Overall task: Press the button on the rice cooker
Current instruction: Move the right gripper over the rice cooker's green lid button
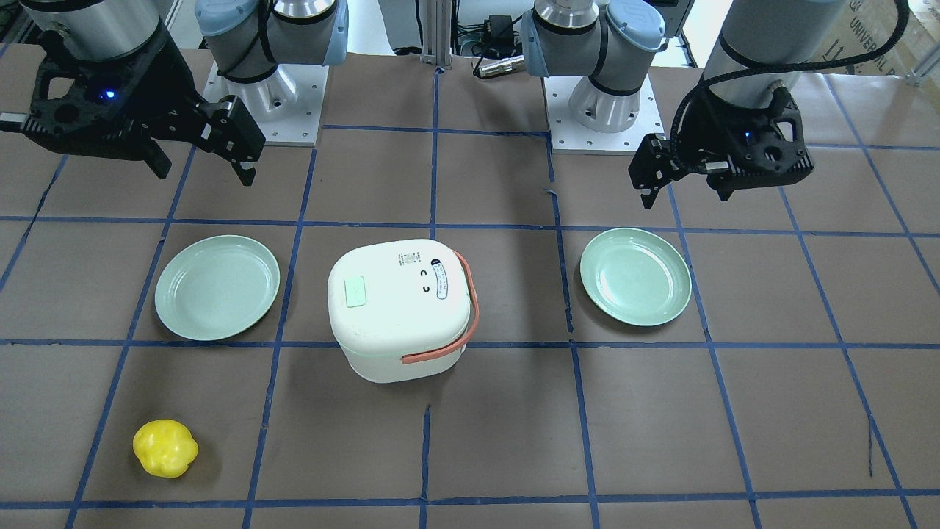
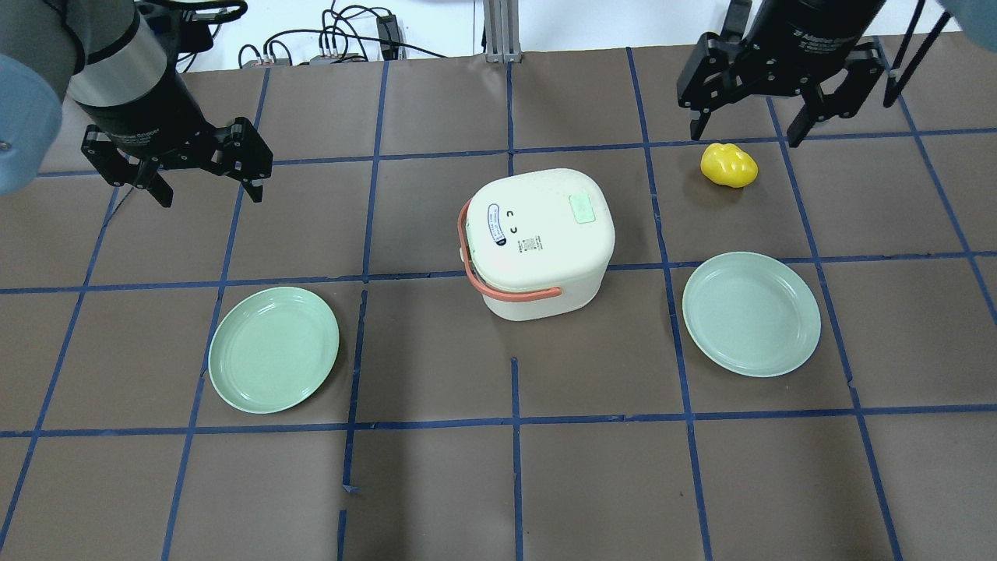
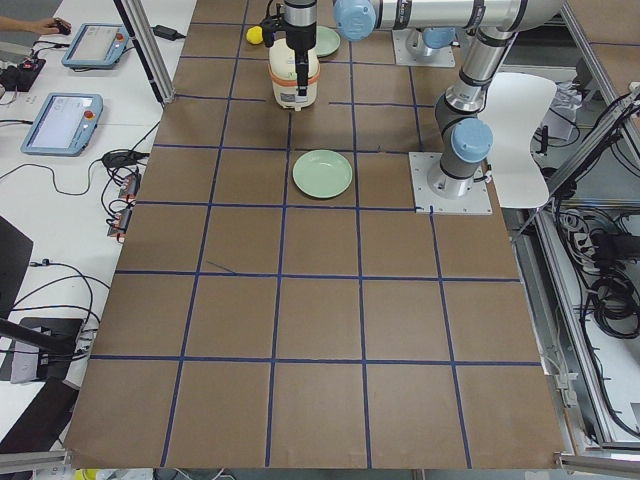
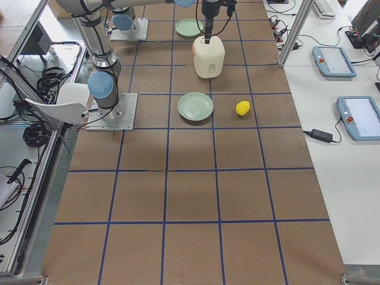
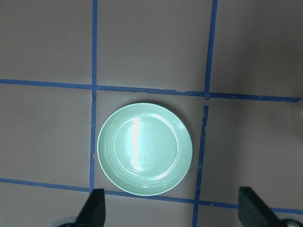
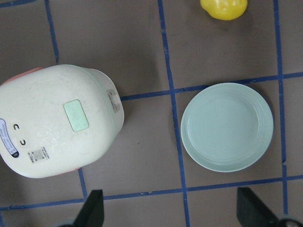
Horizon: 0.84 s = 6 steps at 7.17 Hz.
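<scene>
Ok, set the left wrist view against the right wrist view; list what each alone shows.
Left wrist only: the left plate. Right wrist only: the rice cooker, its green button, the right plate, the yellow object. Both: the blue-taped table, plus an open gripper at the bottom edge, left gripper and right gripper respectively.

We see a cream-white rice cooker (image 2: pixel 537 249) with a salmon-orange handle (image 2: pixel 518 295) and pale green button (image 2: pixel 583 209), a mint-green left plate (image 2: pixel 274 349) and matching right plate (image 2: pixel 752 313), a bright yellow lump (image 2: pixel 729 165), a brown table (image 2: pixel 436 483) gridded in blue tape, and a black left gripper (image 2: pixel 212 196) and right gripper (image 2: pixel 744 136).
</scene>
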Available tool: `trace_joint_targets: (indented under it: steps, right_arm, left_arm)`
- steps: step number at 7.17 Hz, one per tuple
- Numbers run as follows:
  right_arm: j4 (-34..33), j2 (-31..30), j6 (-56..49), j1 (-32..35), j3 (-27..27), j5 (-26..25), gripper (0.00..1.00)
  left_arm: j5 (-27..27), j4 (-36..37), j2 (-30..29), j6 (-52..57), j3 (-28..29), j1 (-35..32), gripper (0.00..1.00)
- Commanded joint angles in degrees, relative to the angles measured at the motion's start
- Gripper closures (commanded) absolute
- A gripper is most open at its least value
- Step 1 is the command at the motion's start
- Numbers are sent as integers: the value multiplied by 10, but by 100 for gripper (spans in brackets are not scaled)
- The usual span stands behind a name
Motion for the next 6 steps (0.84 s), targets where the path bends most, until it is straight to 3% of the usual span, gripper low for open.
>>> trace_joint_targets:
  steps: [1, 2, 4, 5, 6]
  right_arm:
    - [-57, 37, 46, 58, 1, 15, 1]
    - [-88, 60, 58, 81, 2, 14, 6]
    - [-93, 90, 57, 87, 4, 18, 70]
    - [-94, 108, 56, 87, 3, 42, 82]
    - [-97, 117, 50, 87, 4, 43, 88]
  left_arm:
    - [1, 0, 0, 0, 0, 0, 0]
    - [0, 0, 0, 0, 0, 0, 0]
    - [0, 0, 0, 0, 0, 0, 0]
    - [1, 0, 0, 0, 0, 0, 0]
    - [0, 0, 0, 0, 0, 0, 0]
